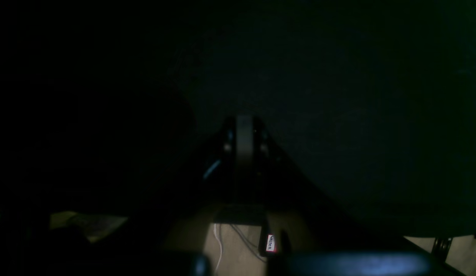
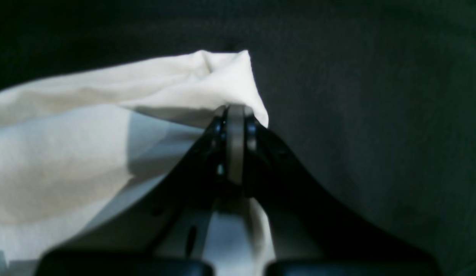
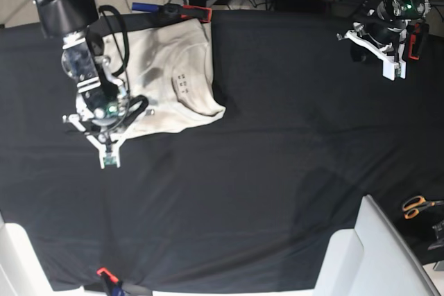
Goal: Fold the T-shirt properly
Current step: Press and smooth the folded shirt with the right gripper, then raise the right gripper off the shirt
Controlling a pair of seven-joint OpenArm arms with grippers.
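Left wrist view: closed, empty left gripper (image 1: 243, 126); illegible red-edged label (image 1: 271, 243). Right gripper (image 2: 235, 115) pinches T-shirt (image 2: 69, 153).

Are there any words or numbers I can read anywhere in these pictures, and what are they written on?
Small white tag with a pink edge, low in the left wrist view: printed, too blurred to read.
Small dark marks on the T-shirt, base view: too small to read.
Nothing else shows any writing.
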